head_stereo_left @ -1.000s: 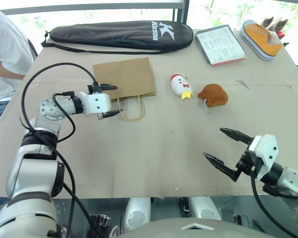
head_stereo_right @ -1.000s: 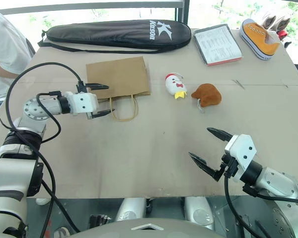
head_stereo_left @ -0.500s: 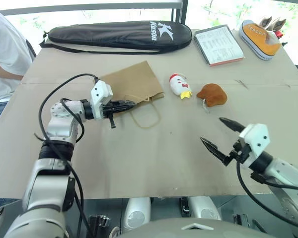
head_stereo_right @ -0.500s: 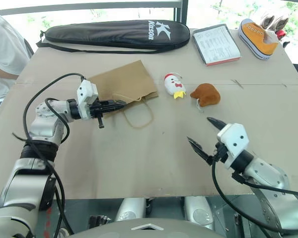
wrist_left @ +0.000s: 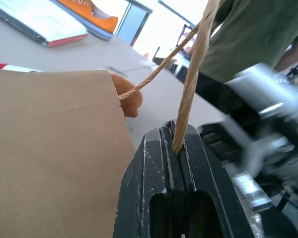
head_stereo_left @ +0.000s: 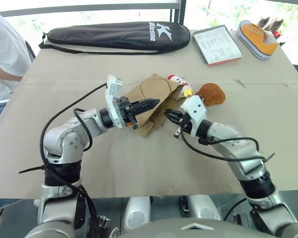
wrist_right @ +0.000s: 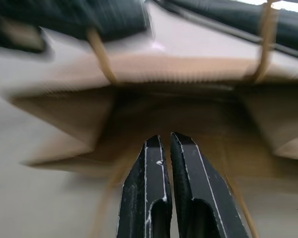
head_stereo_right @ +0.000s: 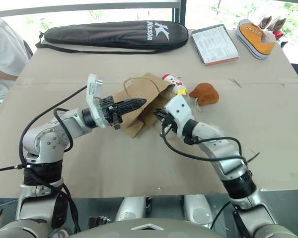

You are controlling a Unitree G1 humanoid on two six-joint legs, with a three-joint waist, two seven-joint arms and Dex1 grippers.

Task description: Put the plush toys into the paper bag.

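Note:
The brown paper bag (head_stereo_left: 148, 94) is lifted at one end and tilted, mouth toward me, at the table's middle. My left gripper (head_stereo_left: 154, 103) is shut on one twisted paper handle (wrist_left: 188, 94) of the bag. My right gripper (head_stereo_left: 168, 114) is shut just in front of the bag's open mouth (wrist_right: 188, 114), with nothing seen between its fingers. The white chicken plush (head_stereo_left: 178, 80) peeks out behind the bag's right edge, partly hidden. To the right of it, the brown drumstick plush (head_stereo_left: 212, 93) lies on the table.
A long black racket case (head_stereo_left: 119, 34) lies along the far edge. A booklet (head_stereo_left: 218, 44) and an orange sneaker (head_stereo_left: 258, 37) are at the far right. One person sits at the left (head_stereo_left: 5, 54); another stands beyond the table (wrist_left: 253, 39).
My left gripper shut on the bag's handle, rolled over and dragged the bag up and to the right. My right gripper swung in from the near right to the bag's mouth and shut.

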